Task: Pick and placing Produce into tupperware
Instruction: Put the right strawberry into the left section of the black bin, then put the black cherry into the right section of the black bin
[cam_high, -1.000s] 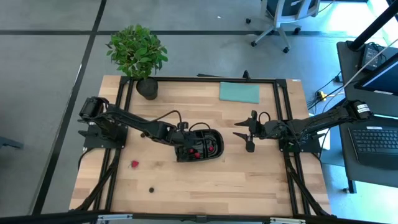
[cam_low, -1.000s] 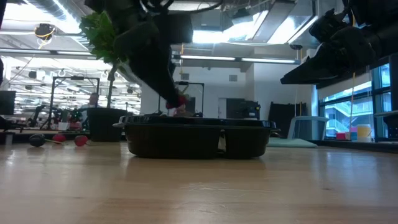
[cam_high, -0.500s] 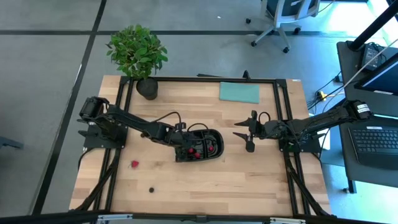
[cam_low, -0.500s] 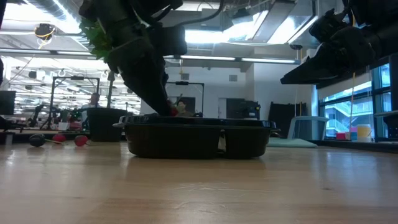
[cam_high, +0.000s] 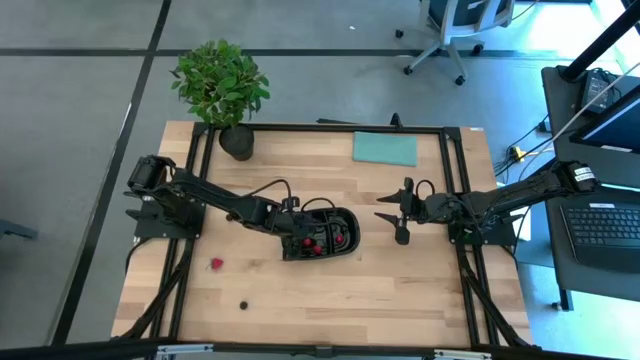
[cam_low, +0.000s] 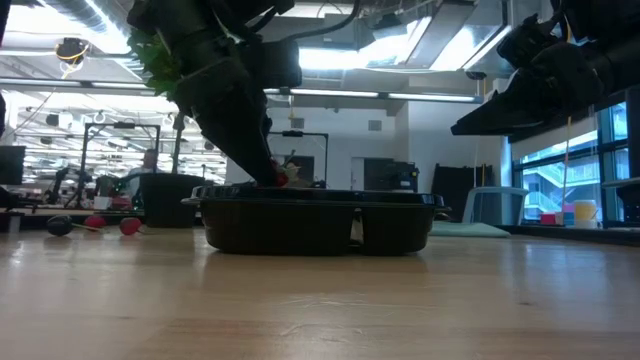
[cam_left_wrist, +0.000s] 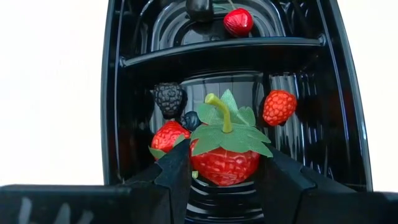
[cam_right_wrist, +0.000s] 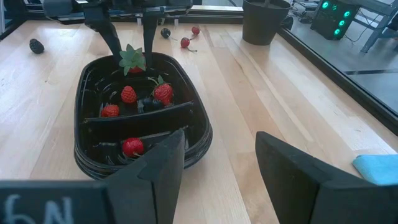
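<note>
Left gripper (cam_left_wrist: 225, 168) holding a strawberry (cam_left_wrist: 224, 163) by narrow fingers, hanging over the tray (cam_high: 346, 247), more fruit lying in both compartments, right gripper (cam_high: 391, 221) waiting beside the tray, fingers spread wide

Black tupperware (cam_high: 345, 243) mid-table; strawberries, berries (cam_left_wrist: 170, 98) inside (both compartments).

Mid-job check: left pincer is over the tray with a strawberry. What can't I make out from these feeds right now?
- High view: the left pincer and arm cover part of the black two-compartment plastic tray; the fruit count there is unclear.
- Low view: the tray wall hides its contents.
- Left wrist view: the red strawberry with green leafy top blocks the floor behind it; a dark fruit is cut off by the edge.
- High view: the loose dark piece on the wooden table is too small to identify.
</note>
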